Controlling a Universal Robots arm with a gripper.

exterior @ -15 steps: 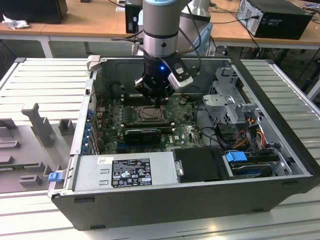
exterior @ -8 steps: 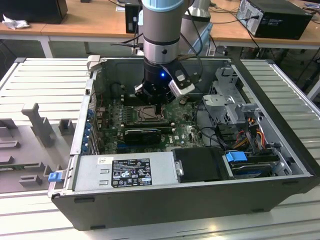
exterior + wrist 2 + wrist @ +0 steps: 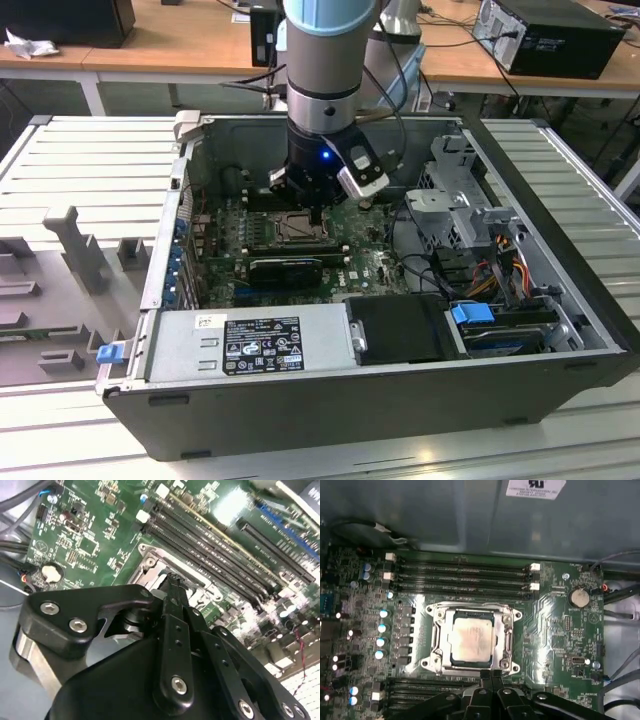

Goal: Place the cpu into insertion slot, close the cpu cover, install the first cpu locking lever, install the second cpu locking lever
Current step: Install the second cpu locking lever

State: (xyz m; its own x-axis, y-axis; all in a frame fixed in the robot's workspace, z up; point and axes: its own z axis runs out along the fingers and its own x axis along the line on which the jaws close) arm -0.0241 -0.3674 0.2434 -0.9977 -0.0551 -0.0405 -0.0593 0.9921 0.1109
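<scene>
We see the cpu (image 3: 472, 638) seated in the insertion slot (image 3: 451, 656), the cpu cover (image 3: 436, 635) down around it. Our claw (image 3: 491, 676) is pinched narrow, holding nothing, at the socket's 6 o'clock edge. The chip looks light, rigid and fragile; we would hold it by its edges only.

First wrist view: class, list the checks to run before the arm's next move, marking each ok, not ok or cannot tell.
1. cpu lies flat in the insertion slot: ok.
2. cpu cover is down around the chip: ok.
3. Locking levers latched: cannot tell.
4. gripper is at the socket's edge, fingers together: ok.
5. memory slots are apart from the gripper: ok.
</scene>
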